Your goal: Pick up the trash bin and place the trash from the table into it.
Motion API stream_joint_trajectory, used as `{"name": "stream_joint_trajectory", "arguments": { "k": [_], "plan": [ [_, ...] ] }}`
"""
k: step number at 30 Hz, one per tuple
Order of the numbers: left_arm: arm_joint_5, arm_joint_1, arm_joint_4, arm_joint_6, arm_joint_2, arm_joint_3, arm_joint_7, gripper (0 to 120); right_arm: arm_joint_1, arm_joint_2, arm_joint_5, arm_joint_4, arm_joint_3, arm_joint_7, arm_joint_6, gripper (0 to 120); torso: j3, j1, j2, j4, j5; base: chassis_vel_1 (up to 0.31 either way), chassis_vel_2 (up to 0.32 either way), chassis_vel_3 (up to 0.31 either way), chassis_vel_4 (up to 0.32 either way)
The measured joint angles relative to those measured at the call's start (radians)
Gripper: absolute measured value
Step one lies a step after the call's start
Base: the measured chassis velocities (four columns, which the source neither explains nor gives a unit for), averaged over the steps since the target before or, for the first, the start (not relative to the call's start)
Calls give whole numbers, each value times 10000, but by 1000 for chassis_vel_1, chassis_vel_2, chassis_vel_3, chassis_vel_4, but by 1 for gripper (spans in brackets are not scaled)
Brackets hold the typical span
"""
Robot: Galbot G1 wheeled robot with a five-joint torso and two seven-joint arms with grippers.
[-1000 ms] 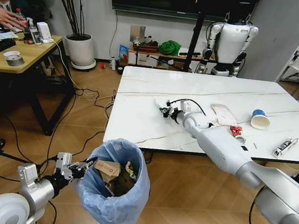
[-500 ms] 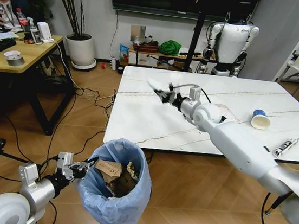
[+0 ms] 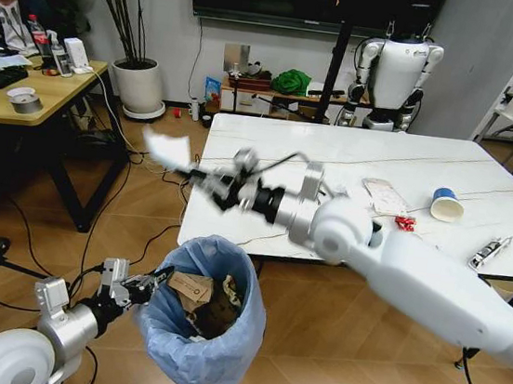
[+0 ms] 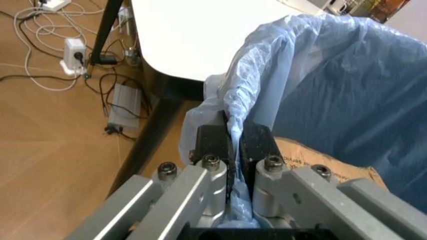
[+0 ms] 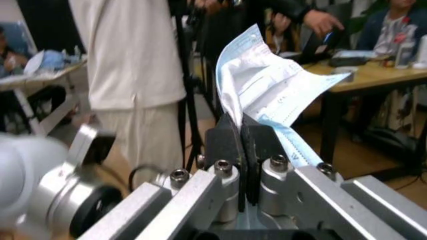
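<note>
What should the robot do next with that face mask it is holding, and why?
Probably carry it a bit lower, over the blue-bagged trash bin, then let go. The right gripper pinches the crumpled face mask beyond the bin's far rim, while the left gripper holds the rim.

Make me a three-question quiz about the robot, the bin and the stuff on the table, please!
1. Where is the right gripper?
A. above the floor past the table's edge
B. inside the bin
C. on the wooden desk

2. What colour is the bag in the trash bin?
A. black
B. light blue
C. red

3. What is the left gripper doing?
A. hanging open
B. holding a cup
C. shut on the bin's bag rim

Answers: 1 A, it holds a face mask out beyond the table. 2 B, the crinkled liner is light blue. 3 C, the fingers pinch the bag's rim.
</note>
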Motion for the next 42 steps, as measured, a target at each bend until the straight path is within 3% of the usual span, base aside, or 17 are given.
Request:
{"name": "stream_joint_trajectory", "arguments": {
  "k": [3,9,15,20,27,32,34,35,42],
  "plan": [
    [8,41,-65,0,-24,-94,0,0,0,-358,-646,195,-666,-450,-94,0,1,1,0,-1,1,0,0,0,0],
    [80,60,10,0,-98,-134,5,0,-28,-1190,-961,766,-688,-900,-1326,0,2,0,-1,-1,0,0,0,0,0],
    [86,13,53,0,-174,-151,0,0,-108,-1915,-1779,1364,-706,-1241,-1859,0,1,0,0,-4,0,0,0,0,0],
    [90,22,28,0,-224,-202,-26,0,-166,-1996,-2074,1425,-803,-1359,-1833,0,1,0,0,-1,0,0,0,0,0],
    [106,108,-35,0,-281,-249,-52,0,-233,-1992,-2085,1377,-816,-1394,-1781,22,1,0,0,-2,0,0,0,0,0],
    [146,196,-81,1,-328,-262,-59,0,-325,-1937,-2104,1278,-784,-1390,-1723,43,1,0,0,-1,-1,0,0,0,0],
    [147,201,-83,2,-328,-267,-60,0,-340,-1936,-2112,1271,-774,-1392,-1713,45,1,1,0,-1,-1,0,0,0,0],
    [147,223,-99,2,-322,-289,-68,0,-368,-1941,-2148,1244,-750,-1418,-1675,53,1,1,0,-1,-1,0,0,0,0],
    [162,303,-116,9,-324,-303,-85,0,-476,-1792,-1809,1038,86,-921,-1592,79,2,0,0,-3,-1,0,0,0,0]
  ]
}}
